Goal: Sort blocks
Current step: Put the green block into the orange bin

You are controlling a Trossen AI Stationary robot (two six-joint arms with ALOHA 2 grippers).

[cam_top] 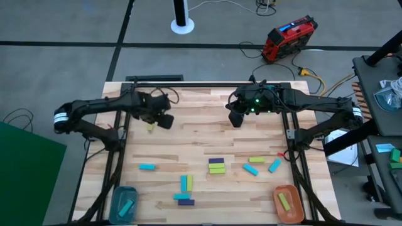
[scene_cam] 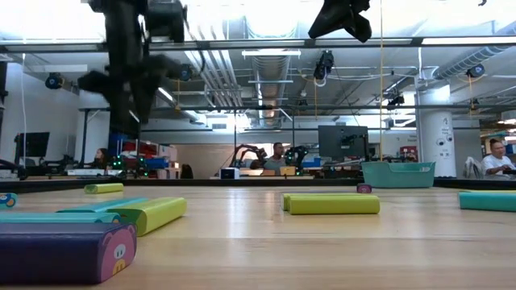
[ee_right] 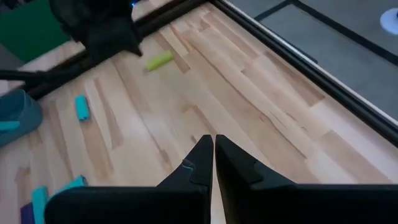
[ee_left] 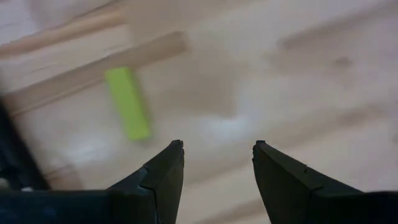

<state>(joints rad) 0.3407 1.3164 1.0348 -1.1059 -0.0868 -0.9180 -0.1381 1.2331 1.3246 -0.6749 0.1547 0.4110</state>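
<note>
Several small blocks lie flat on the wooden table (cam_top: 201, 135). A yellow-green block (cam_top: 151, 127) (ee_left: 127, 102) lies alone at the far left. My left gripper (cam_top: 164, 119) (ee_left: 217, 152) hovers open just beside it, above the table, with nothing between its fingers. My right gripper (cam_top: 237, 118) (ee_right: 214, 146) hangs shut and empty over the far middle of the table. Nearer the front lie a cyan block (cam_top: 147, 167), a group of one purple and two yellow-green blocks (cam_top: 217, 165), cyan blocks (cam_top: 250, 169) (cam_top: 274, 166), a yellow-green one (cam_top: 255, 160) and a cluster (cam_top: 185, 188).
A teal bowl (cam_top: 124, 202) with a cyan block in it stands at the near left corner. An orange bowl (cam_top: 286, 201) with a yellow-green block in it stands at the near right. Black frame rails (cam_top: 289, 135) run along the table's sides.
</note>
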